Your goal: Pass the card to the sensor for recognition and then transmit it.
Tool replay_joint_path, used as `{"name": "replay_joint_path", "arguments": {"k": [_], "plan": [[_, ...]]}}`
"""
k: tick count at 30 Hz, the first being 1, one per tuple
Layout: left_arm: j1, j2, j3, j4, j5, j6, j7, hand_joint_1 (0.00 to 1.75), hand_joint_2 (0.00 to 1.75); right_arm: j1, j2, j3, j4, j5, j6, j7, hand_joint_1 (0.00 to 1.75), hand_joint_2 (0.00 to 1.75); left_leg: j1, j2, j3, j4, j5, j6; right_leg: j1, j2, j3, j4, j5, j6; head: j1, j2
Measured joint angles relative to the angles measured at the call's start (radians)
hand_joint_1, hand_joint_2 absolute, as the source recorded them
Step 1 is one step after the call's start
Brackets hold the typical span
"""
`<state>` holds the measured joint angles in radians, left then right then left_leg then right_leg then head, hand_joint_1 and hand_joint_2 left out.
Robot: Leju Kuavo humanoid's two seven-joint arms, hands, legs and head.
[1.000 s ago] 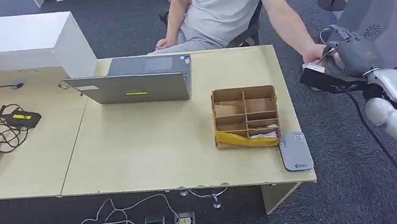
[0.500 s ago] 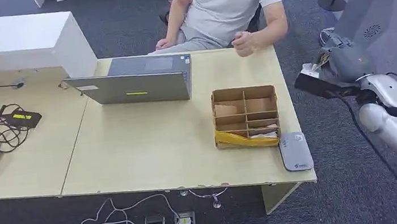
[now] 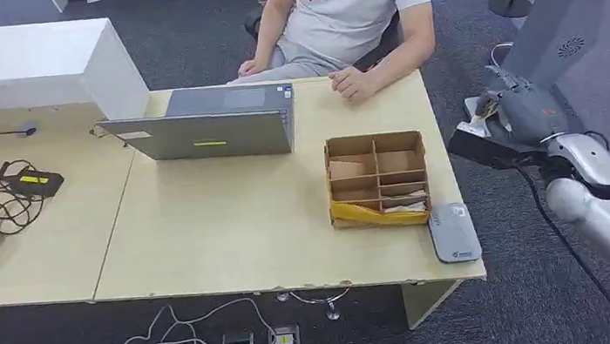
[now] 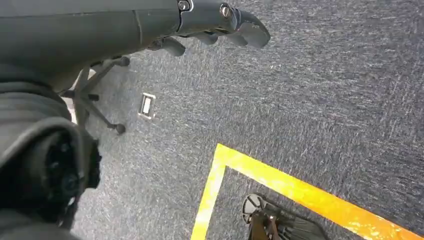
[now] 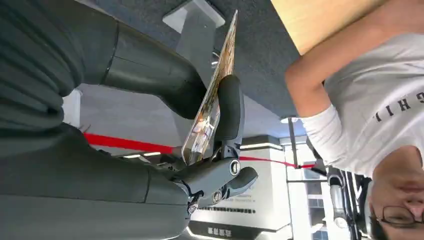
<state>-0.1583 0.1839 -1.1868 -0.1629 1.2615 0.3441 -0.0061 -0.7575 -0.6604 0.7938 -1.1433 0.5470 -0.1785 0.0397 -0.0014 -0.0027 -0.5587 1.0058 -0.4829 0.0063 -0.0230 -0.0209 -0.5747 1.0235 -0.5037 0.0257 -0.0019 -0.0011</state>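
My right hand [image 3: 515, 107] pinched the card [image 5: 211, 95] edge-on between thumb and fingers, off the bench's [image 3: 246, 223] right side, face exposed for the grey sensor [image 3: 454, 231] at its front corner; left hand [image 4: 220, 20] hung empty, fingers extended.

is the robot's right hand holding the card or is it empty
Holding it: the right hand pinches the card between thumb and a finger, off the desk's right side.
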Motion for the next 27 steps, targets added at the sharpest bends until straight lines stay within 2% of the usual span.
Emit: {"name": "replay_joint_path", "arguments": {"k": [14,23,27], "plan": [[0.002,0.0,0.0,0.0,0.028,0.025,0.021,0.0,0.0,0.149,-0.068,-0.06,-0.098,-0.042,-0.009,0.024,1.75,1.75,0.0,0.001,0.0,0.0,-0.001,-0.001,0.0,0.001,0.0,0.0,0.0,0.0,-0.001,0.0],[0.002,-0.001,0.0,0.0,0.041,0.044,0.041,0.0,0.0,0.276,-0.114,-0.065,-0.177,-0.098,-0.04,0.071,1.75,1.75,0.0,0.0,0.0,0.0,-0.001,-0.001,0.0,0.001,0.0,-0.001,0.0,0.0,0.0,0.0],[0.002,-0.001,0.0,0.0,0.042,0.046,0.045,0.0,0.0,0.318,-0.13,-0.058,-0.217,-0.113,-0.032,0.09,1.75,1.75,0.0,0.001,0.0,0.0,-0.001,-0.001,0.0,0.002,0.0,-0.001,0.0,0.0,0.0,0.0]]}}
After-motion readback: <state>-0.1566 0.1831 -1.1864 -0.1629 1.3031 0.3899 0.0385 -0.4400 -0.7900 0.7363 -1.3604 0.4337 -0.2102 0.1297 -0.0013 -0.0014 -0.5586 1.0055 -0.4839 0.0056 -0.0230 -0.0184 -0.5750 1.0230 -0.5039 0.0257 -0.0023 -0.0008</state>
